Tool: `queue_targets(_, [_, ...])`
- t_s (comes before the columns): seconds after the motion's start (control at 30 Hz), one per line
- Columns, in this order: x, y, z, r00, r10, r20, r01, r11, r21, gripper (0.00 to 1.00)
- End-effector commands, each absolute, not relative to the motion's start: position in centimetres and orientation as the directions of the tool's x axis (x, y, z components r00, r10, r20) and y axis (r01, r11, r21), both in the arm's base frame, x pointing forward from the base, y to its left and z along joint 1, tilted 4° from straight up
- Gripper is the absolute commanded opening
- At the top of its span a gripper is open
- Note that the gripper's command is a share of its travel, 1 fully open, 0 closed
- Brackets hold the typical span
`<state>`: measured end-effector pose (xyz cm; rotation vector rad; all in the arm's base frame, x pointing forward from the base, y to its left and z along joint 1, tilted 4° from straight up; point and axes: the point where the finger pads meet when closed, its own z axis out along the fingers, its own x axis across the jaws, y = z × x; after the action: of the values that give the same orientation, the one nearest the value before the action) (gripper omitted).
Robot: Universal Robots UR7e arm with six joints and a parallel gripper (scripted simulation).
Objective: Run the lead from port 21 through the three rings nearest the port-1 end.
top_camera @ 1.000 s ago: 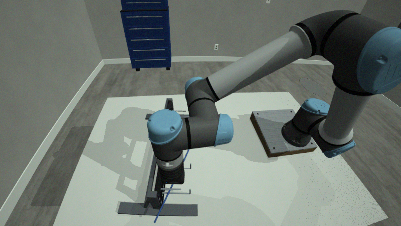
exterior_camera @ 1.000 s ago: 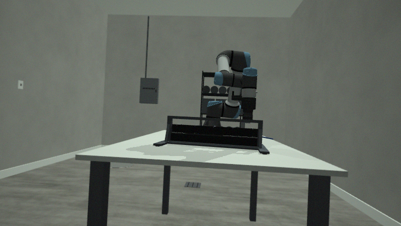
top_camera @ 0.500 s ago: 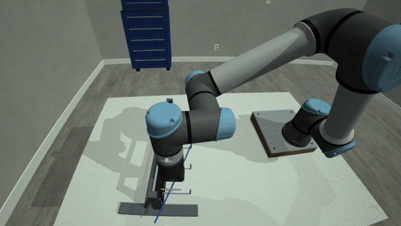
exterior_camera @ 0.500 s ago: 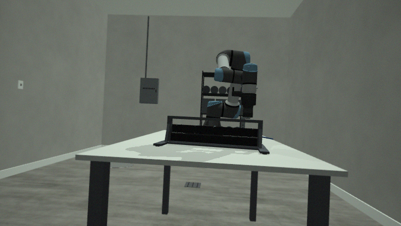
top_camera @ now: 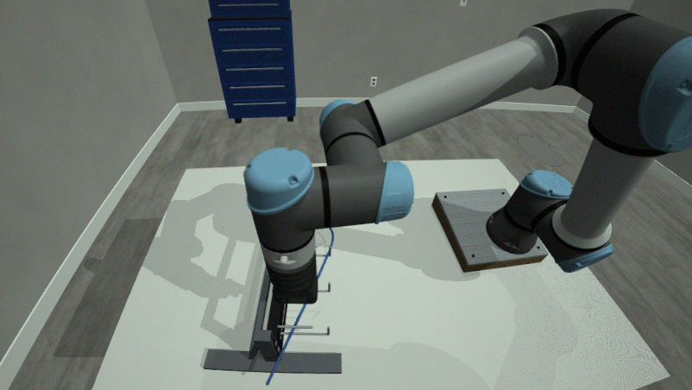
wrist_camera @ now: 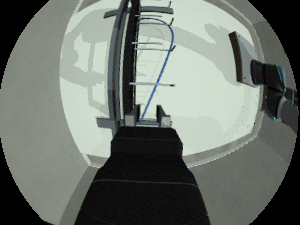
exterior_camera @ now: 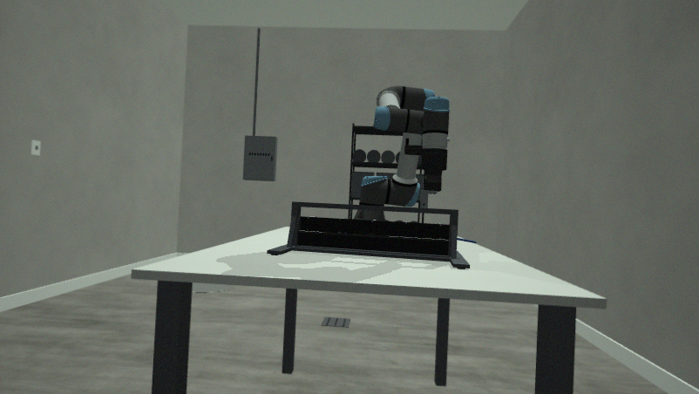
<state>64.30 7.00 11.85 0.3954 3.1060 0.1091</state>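
My gripper hangs spread and empty above the rack, with the blue lead directly beneath, running along the rack's front (through its rings, I judge)

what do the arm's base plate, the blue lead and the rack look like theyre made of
Base plate: probably brushed grey metal on a brown, wood-like edge; screw holes at corners. Blue lead: likely rubber-jacketed cable; it curves and sags. Rack: seemingly matte black painted metal; thin straight bars.
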Motion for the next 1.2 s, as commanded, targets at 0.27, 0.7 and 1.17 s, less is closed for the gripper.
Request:
queue_targets(0.27, [64.28,6.88,13.55,-0.968,0.251,-0.001,0.250,0.966,0.070,0.67])
queue_targets(0.7, [64.28,6.88,13.57,-0.968,0.251,-0.001,0.250,0.966,0.070,0.00])
queue_targets(1.17, [64.28,6.88,13.57,-0.968,0.251,-0.001,0.250,0.966,0.070,0.00])
